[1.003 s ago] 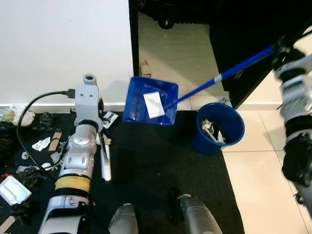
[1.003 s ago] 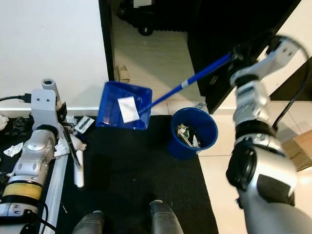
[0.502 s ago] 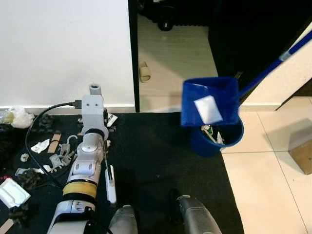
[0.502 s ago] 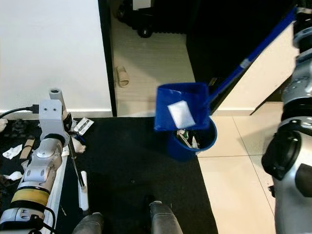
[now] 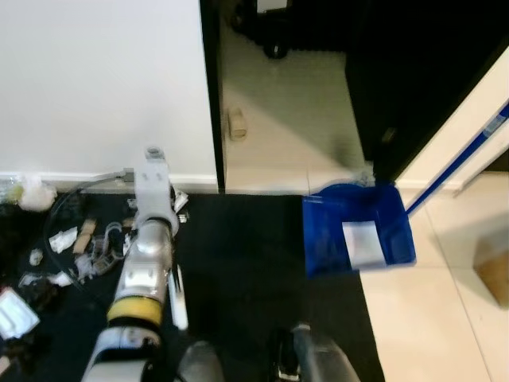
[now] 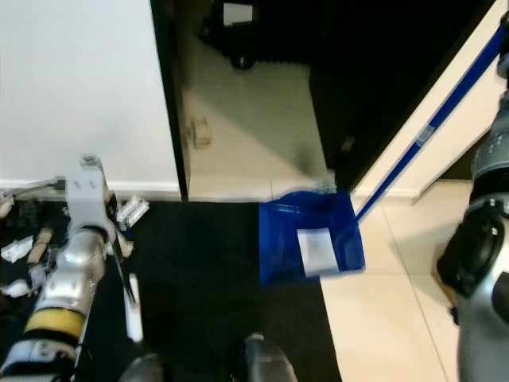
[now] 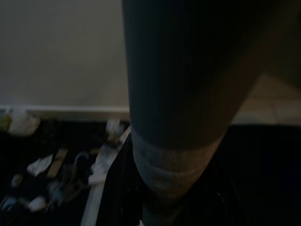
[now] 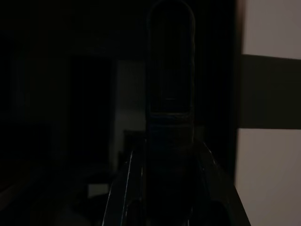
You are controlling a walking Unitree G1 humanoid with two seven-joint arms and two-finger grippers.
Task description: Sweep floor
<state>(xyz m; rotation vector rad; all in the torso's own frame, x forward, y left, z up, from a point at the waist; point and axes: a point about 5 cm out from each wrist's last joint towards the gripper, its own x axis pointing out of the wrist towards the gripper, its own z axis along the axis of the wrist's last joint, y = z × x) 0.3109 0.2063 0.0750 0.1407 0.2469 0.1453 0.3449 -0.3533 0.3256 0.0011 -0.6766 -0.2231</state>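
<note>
A blue dustpan (image 5: 358,237) hangs low at the black mat's right edge, tilted, with a white paper (image 5: 362,243) lying in it. Its long blue handle (image 6: 433,131) runs up and to the right into my right gripper (image 6: 503,56), which is shut on it; the dark right wrist view shows the handle (image 8: 169,94) between the fingers. The blue bin is hidden beneath the pan. On the left, my left gripper (image 5: 169,239) points forward, nearly level, toward the wall, shut on a broom handle (image 7: 174,155) whose pale lower part (image 5: 180,298) shows beside the forearm.
Scraps of litter (image 5: 67,239) and a black cable lie on the mat's left side by the white wall. A slipper (image 5: 236,123) sits in the doorway. A cardboard box (image 5: 495,274) stands on the tiles at the right. My feet (image 5: 314,362) are at the bottom.
The dustpan swung right from in front of the wall to above the bin, then dropped lower, hiding the bin. The paper stays in it. The left arm barely moved; the camera shifted slightly.
</note>
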